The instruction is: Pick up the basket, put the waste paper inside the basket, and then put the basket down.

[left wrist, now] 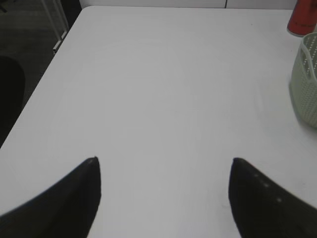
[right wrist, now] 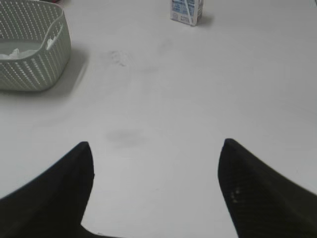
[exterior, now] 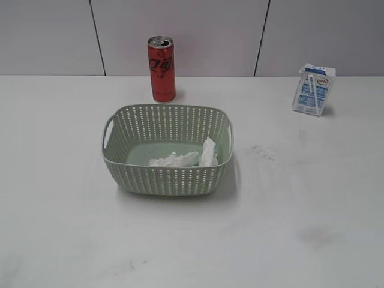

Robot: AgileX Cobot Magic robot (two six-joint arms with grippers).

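Note:
The sage-green basket [exterior: 167, 174] stands on the white table in the middle of the exterior view. White waste paper wads [exterior: 186, 157] lie inside it. The basket's edge shows at the right of the left wrist view [left wrist: 306, 84] and at the top left of the right wrist view [right wrist: 34, 64], with some paper [right wrist: 15, 51] inside. My left gripper [left wrist: 164, 161] is open and empty over bare table, left of the basket. My right gripper [right wrist: 156, 145] is open and empty over bare table, right of the basket. Neither gripper shows in the exterior view.
A red drink can [exterior: 161, 69] stands behind the basket; its base shows in the left wrist view [left wrist: 303, 20]. A blue-and-white milk carton [exterior: 314, 89] stands at the back right, also in the right wrist view [right wrist: 186, 11]. The table's left edge [left wrist: 37, 84] is near.

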